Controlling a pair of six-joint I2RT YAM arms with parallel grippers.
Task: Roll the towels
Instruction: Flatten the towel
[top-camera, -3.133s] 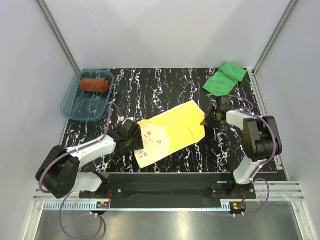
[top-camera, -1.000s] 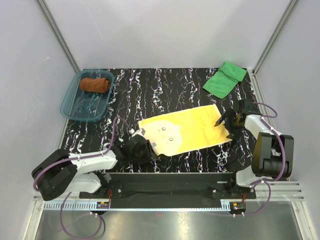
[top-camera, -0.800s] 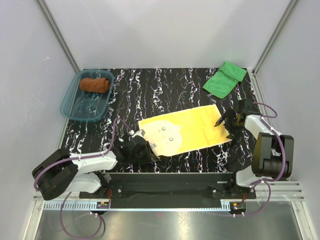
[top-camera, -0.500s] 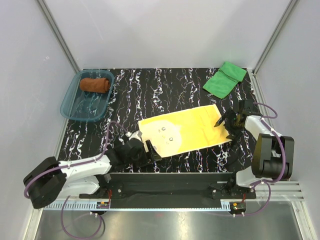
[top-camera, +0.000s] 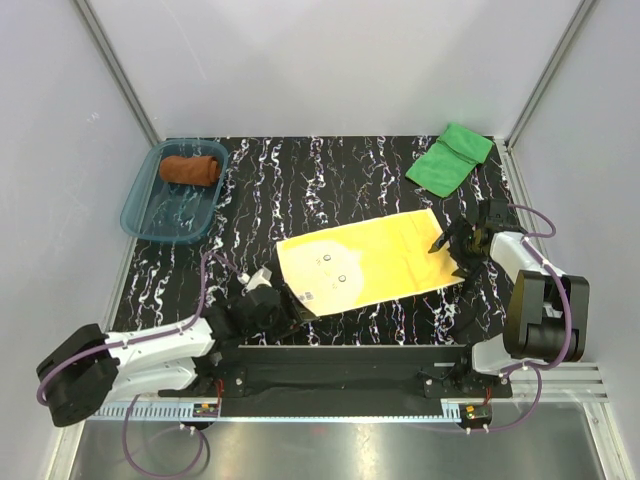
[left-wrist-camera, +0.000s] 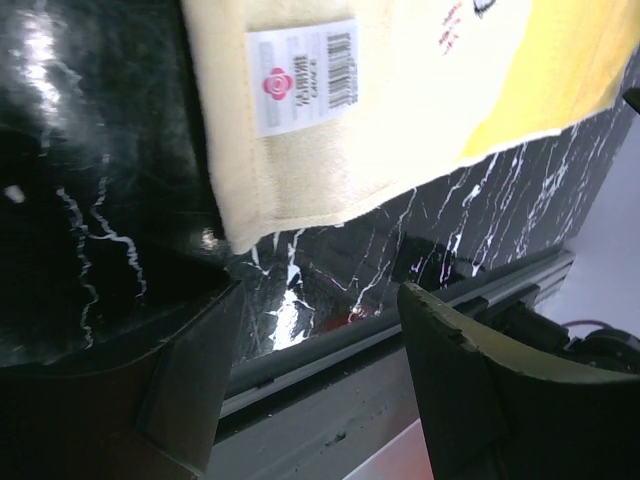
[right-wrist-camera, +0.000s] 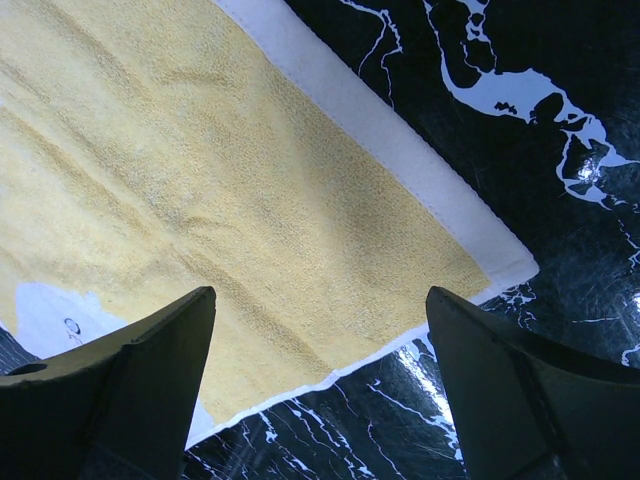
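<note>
My left claw (left-wrist-camera: 318, 320) stood spread with nothing between its jaws, low over the black white-veined marble counter (top-camera: 330, 170), just short of the near left corner of the pale yellow cloth towel (top-camera: 365, 262), which lay flat mid-counter with its white barcode label (left-wrist-camera: 303, 75) up; my right claw (right-wrist-camera: 318, 300) was spread too, over that towel's right end, pinching nothing. The folded bright green towel (top-camera: 450, 158) lay at the far right corner; the rolled rust-brown towel (top-camera: 190, 168) sat in the translucent teal plastic tray (top-camera: 165, 215) at far left.
</note>
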